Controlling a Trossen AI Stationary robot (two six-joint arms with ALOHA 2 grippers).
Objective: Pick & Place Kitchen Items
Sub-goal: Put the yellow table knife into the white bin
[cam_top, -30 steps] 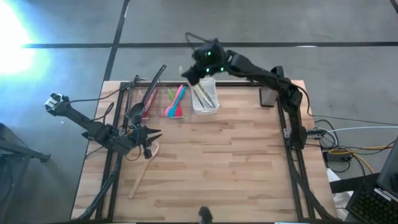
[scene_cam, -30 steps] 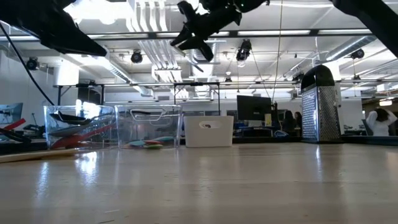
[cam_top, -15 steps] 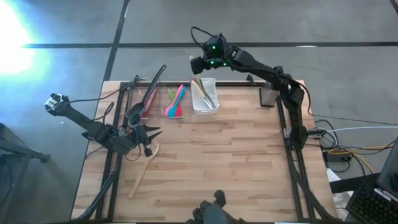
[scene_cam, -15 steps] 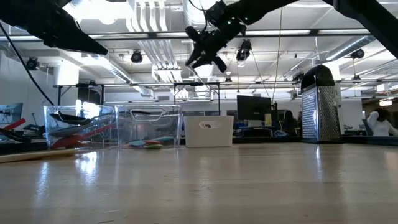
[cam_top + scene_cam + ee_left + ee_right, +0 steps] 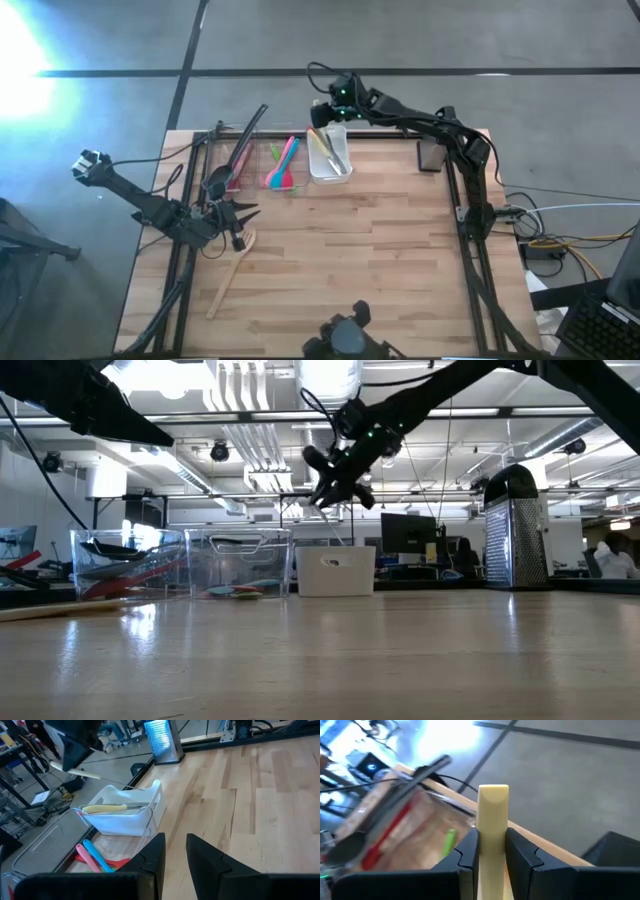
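Workshop lights glare above the wooden table, where a cream utensil sits clamped in the right gripper over the white bin at the far edge; the left gripper, fingers parted, waits near the left edge beside a wooden spoon.

No readable text, labels, brands or numbers anywhere.
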